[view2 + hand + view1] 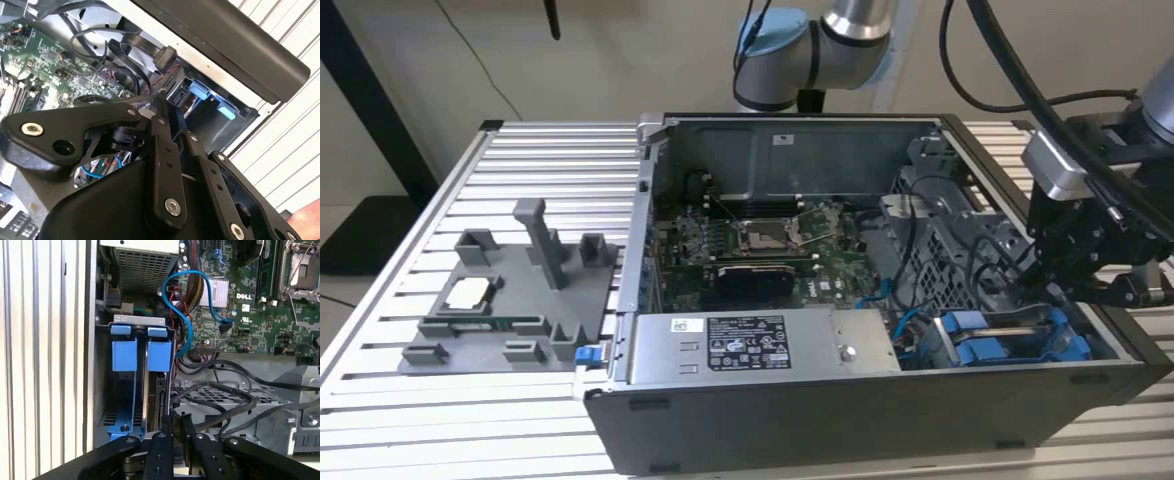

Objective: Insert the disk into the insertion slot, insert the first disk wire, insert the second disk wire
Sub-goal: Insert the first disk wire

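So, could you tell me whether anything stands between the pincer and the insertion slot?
Nothing visible does. In the first wrist view the pincer sits close by the insertion slot, whose blue rails are in plain sight. The black cables lie beside the slot over the metal cage, not across it.

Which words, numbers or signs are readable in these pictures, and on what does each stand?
Power-supply sticker: black-and-white print, too small to read.
Case label: small white label on the back wall, too small to read.
Motherboard: a white maker's mark, left unquoted, and tiny codes too small to read.
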You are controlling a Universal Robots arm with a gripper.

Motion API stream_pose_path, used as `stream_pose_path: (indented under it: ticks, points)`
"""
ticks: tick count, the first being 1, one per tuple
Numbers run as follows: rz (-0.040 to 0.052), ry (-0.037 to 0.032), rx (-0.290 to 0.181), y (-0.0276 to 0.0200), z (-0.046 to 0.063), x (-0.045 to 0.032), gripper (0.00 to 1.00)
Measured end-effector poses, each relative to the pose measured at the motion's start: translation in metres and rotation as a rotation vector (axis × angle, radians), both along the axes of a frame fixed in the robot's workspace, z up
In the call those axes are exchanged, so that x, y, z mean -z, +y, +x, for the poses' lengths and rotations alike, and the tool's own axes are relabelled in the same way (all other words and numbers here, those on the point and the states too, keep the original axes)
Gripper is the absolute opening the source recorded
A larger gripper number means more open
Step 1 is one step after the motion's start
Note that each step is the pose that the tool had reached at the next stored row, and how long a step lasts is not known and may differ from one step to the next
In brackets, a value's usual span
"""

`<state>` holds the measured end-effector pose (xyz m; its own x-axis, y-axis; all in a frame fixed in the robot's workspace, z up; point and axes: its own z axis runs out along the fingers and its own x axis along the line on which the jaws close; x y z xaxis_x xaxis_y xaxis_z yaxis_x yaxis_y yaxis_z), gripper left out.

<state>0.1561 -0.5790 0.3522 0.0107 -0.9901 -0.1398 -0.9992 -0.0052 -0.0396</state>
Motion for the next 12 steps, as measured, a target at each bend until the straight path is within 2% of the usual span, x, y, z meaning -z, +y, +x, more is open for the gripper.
stream_pose_path:
  ticks: [2, 5, 10, 12]
  points:
    - [-0.0014, 0.0006, 0.018, -0.0001, 0.0, 0.0006, 0.19]
    - [-0.0065, 0.005, 0.026, -0.0003, 0.0008, 0.0014, 0.19]
    - [-0.0072, 0.0059, 0.042, -0.0036, 0.001, 0.0041, 0.19]
    - [-0.0077, 0.0094, 0.049, -0.004, 0.0008, 0.0056, 0.19]
